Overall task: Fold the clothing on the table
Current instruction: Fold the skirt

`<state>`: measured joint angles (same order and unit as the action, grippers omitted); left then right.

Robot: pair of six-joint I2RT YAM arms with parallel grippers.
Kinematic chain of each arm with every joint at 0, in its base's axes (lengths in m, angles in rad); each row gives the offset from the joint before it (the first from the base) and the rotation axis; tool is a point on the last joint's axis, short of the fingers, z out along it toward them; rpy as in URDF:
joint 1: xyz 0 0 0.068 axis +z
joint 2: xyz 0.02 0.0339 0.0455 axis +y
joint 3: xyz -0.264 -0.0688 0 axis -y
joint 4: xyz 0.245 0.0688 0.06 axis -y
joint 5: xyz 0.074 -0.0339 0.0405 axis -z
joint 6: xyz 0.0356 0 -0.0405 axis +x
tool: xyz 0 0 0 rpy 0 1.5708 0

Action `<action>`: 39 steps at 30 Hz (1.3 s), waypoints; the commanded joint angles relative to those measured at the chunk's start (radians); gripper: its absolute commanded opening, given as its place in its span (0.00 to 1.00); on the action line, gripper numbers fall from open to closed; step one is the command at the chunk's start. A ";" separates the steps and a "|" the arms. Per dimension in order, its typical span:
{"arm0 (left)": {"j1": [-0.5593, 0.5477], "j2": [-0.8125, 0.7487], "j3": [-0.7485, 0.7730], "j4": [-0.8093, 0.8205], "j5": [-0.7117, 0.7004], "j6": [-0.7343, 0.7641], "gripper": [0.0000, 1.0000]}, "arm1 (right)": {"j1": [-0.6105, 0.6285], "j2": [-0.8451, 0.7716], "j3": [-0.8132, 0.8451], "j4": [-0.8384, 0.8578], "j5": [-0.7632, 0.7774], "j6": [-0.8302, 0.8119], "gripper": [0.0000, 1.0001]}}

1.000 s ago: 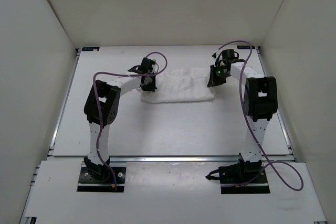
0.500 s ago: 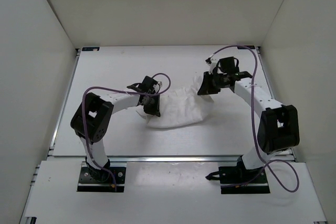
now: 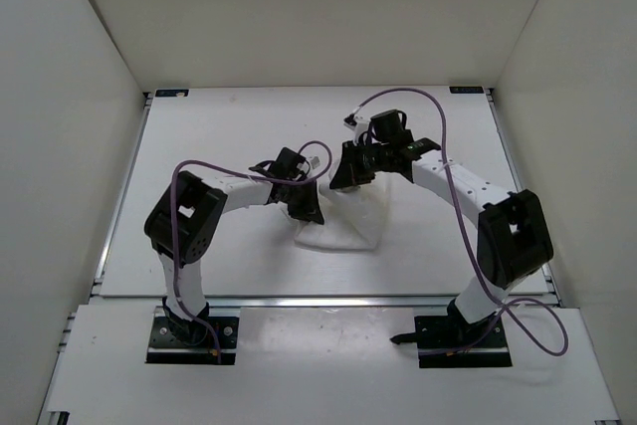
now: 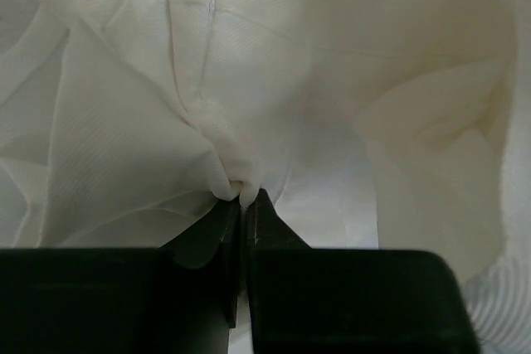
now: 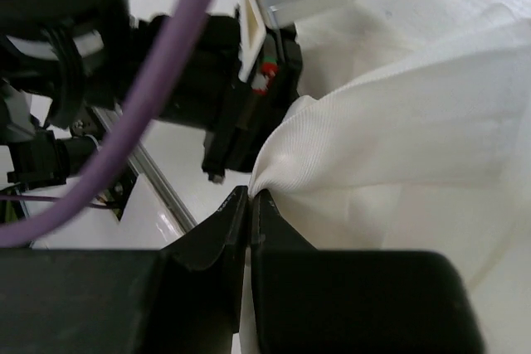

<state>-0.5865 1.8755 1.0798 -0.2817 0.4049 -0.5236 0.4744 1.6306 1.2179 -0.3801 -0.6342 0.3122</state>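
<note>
Near the middle of the table (image 3: 219, 136), a little toward its near edge, the clothing (image 3: 343, 231) hangs bunched between the arms, its lower fold resting on the surface. Left gripper (image 4: 242, 202) is clamped on a gathered pucker of fabric; right gripper (image 5: 249, 196) is pinched on a folded edge. Thin, limp, light cloth — likely to sag and slide out of a shallow pinch, so best taken at hems or corners. Which corners are held cannot be told — the arms hide the upper cloth from above.
</note>
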 commanded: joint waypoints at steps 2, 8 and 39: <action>-0.016 0.019 -0.011 0.102 0.084 -0.079 0.00 | 0.030 0.049 0.084 0.043 -0.016 0.034 0.01; 0.002 0.043 -0.029 0.187 0.135 -0.141 0.00 | 0.087 0.141 0.142 0.020 -0.052 0.024 0.00; 0.217 -0.377 -0.175 0.161 0.031 -0.158 0.52 | -0.045 -0.190 -0.192 -0.098 0.159 -0.005 0.01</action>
<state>-0.3740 1.5589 0.9241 -0.0494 0.4919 -0.7223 0.3916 1.4265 1.0309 -0.5083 -0.4786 0.3313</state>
